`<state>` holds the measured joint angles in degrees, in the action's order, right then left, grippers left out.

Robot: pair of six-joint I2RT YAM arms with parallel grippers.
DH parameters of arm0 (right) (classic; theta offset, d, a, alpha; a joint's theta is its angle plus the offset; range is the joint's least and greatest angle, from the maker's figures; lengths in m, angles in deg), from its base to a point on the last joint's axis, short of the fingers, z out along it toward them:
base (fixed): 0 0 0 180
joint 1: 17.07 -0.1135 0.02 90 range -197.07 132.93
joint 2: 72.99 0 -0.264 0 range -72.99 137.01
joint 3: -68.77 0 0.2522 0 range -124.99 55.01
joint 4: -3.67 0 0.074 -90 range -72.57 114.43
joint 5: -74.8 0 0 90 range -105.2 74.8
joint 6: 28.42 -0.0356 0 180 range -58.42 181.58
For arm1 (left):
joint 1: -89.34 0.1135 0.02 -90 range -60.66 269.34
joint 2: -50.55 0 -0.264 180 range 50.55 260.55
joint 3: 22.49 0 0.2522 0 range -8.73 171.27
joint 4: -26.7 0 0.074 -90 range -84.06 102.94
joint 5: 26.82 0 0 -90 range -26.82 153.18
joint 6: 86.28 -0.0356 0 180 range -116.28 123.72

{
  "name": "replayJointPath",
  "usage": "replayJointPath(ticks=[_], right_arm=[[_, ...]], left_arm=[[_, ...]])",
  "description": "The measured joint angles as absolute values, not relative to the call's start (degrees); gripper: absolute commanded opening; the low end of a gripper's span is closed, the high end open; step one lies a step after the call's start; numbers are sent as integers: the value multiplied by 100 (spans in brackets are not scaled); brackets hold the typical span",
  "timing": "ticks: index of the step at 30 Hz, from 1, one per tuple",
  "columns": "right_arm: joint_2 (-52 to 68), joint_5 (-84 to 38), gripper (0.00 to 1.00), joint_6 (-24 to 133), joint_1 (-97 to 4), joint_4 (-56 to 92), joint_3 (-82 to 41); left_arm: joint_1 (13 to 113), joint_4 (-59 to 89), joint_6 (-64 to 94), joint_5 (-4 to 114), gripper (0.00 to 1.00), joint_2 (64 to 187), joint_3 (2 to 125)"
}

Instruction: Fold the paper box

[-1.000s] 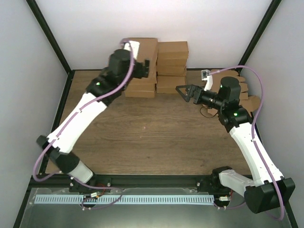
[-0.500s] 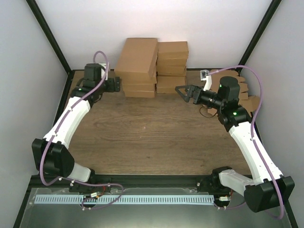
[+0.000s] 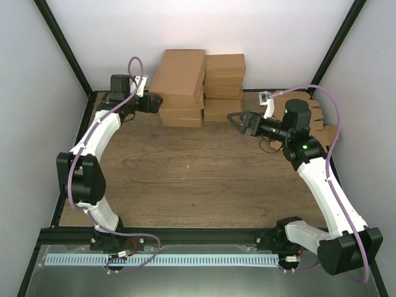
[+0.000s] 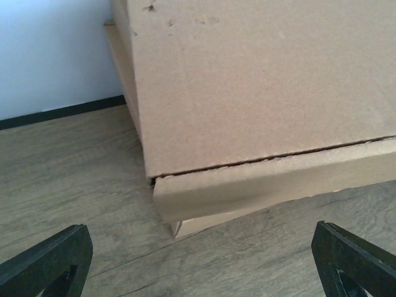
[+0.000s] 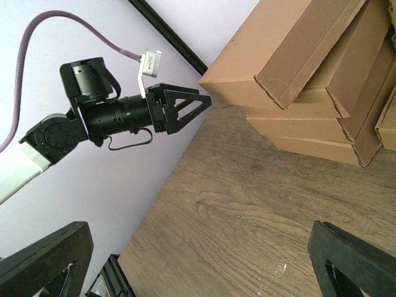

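Two stacks of folded brown paper boxes stand at the back of the table: a left stack with a tilted top box, and a right stack. My left gripper is open and empty, by the left stack's front left corner. In the left wrist view the stack's top box fills much of the frame just ahead of that gripper. My right gripper is open and empty, well above the table in front of the right stack. The right wrist view shows its wide gap, the left gripper and the boxes.
Flat cardboard blanks lie at the back right behind my right arm. Black frame posts stand at the back corners, with white walls on three sides. The wooden table spreads between the arms.
My left arm has left the top of the left stack, swung out left and down, and its gripper now sits beside the stack. The right arm has barely moved.
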<state>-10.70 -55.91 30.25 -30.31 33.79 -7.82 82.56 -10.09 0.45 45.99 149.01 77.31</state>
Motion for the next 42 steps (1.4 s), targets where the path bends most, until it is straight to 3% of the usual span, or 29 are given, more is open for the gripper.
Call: replayJointPath(ticks=[10, 14, 18, 23, 28, 42], right_arm=[[-970, -5525, 97, 3071, -3031, 3387, -793], [-716, -5208, 89, 2985, -3031, 3324, -804], [-297, -4898, 74, 2728, -3031, 2893, -813], [674, -4614, 47, 2564, -3033, 2472, -1302], [1646, -4509, 2, 2507, -3039, 2133, -1938], [3913, -4712, 1, 2950, -3260, 2517, -4458]], left_arm=[[8253, -978, -121, 4240, 99, 15222, 8341], [8229, -982, -118, 4164, 99, 15272, 8356], [8210, -877, -114, 4057, 99, 15272, 8341], [8188, -770, -121, 3937, 99, 15272, 8295], [8170, -624, -167, 3880, 99, 15272, 8175], [8129, -556, -341, 3843, 98, 15270, 7969]])
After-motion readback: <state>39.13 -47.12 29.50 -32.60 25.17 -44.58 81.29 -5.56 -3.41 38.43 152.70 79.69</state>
